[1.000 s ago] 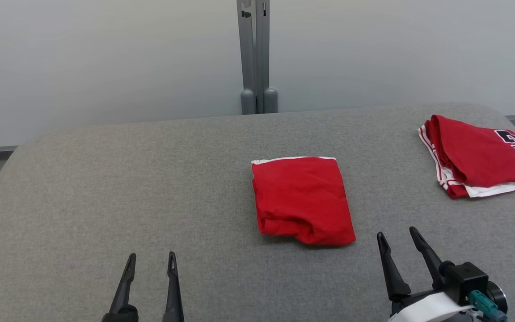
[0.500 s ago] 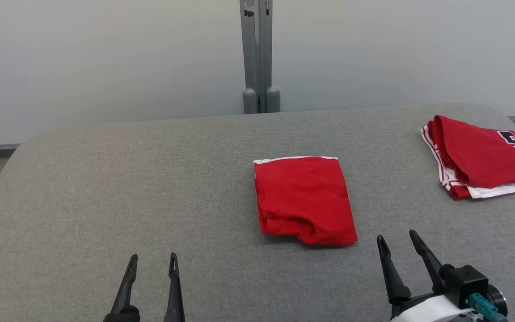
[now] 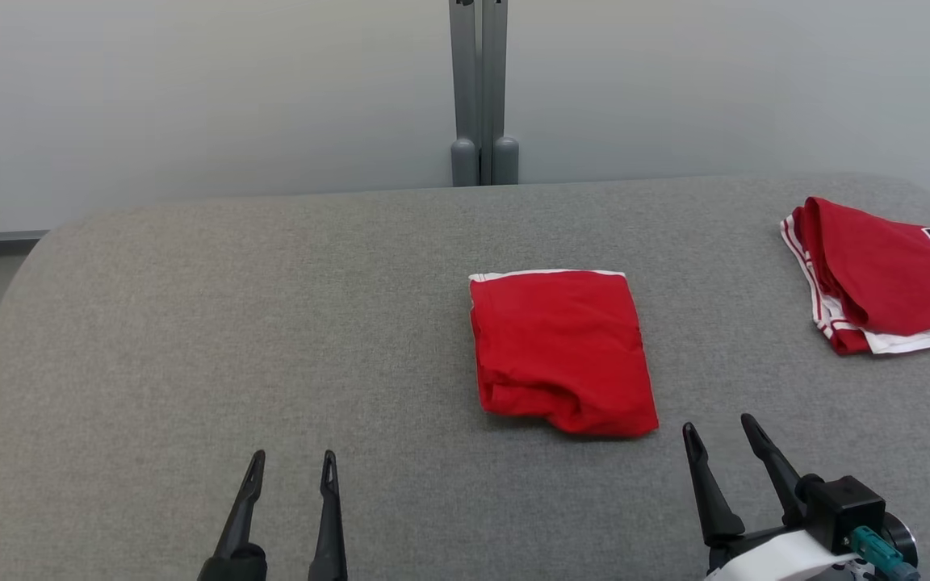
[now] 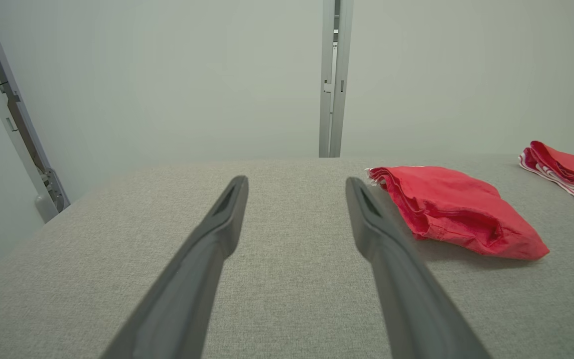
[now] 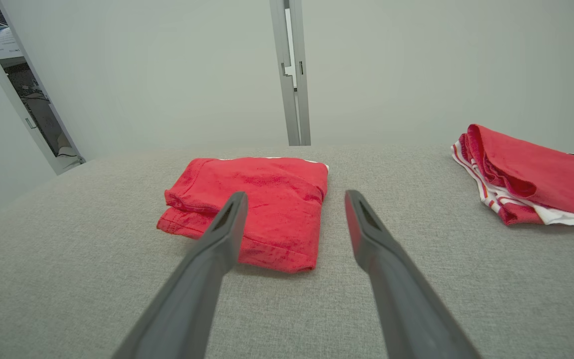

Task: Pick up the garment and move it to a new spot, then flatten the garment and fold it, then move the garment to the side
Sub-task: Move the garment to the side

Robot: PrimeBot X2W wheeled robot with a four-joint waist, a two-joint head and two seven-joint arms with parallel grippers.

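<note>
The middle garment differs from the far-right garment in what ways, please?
The middle garment is plain red with one white edge; the far-right garment bears striped trim and dark lettering. The middle garment lies just beyond the right claw; the far-right garment lies farther off. Both are red and folded.

Even, soft, bright light; sharp pictures, faint shadows, no glare.

— What's the tabletop (image 3: pixel 190 339) covered in?
— I see grey woven cloth, matt, slightly rough. The garment (image 3: pixel 563 351) is soft matt red cloth.
— The post (image 3: pixel 479 81) beyond the far edge?
— Smooth grey metal, dull sheen.
</note>
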